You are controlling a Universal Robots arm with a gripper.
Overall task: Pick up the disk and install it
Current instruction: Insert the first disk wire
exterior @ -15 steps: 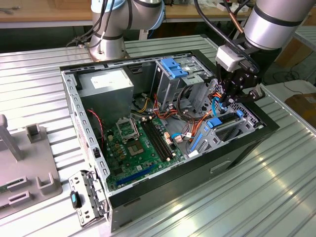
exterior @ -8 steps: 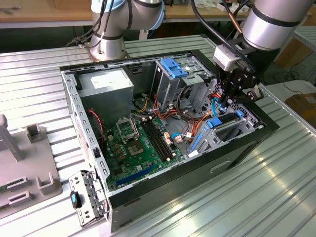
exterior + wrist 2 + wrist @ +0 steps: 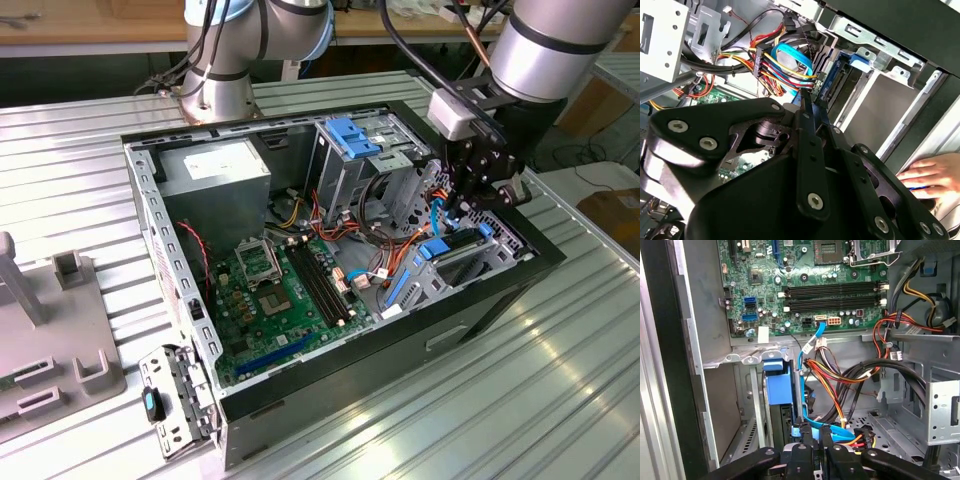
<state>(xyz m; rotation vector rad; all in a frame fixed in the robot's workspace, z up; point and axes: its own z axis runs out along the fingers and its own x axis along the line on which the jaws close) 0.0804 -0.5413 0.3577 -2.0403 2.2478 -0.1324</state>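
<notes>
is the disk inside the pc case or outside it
Inside: the disk sits tilted in the case's drive bay; whether fully seated, cannot tell.

The base (image 3: pixel 215 95) of the arm stood toward the back on the exterior view's left. Its silver forearm (image 3: pixel 556 45) slanted down from the exterior view's right. The black wrist (image 3: pixel 490 160) below it aimed the end effector (image 3: pixel 455 210) downward. In both wrist views the dark fingers (image 3: pixel 809 145) (image 3: pixel 802 462) sat drawn together, a thin slit between their tips.
</notes>
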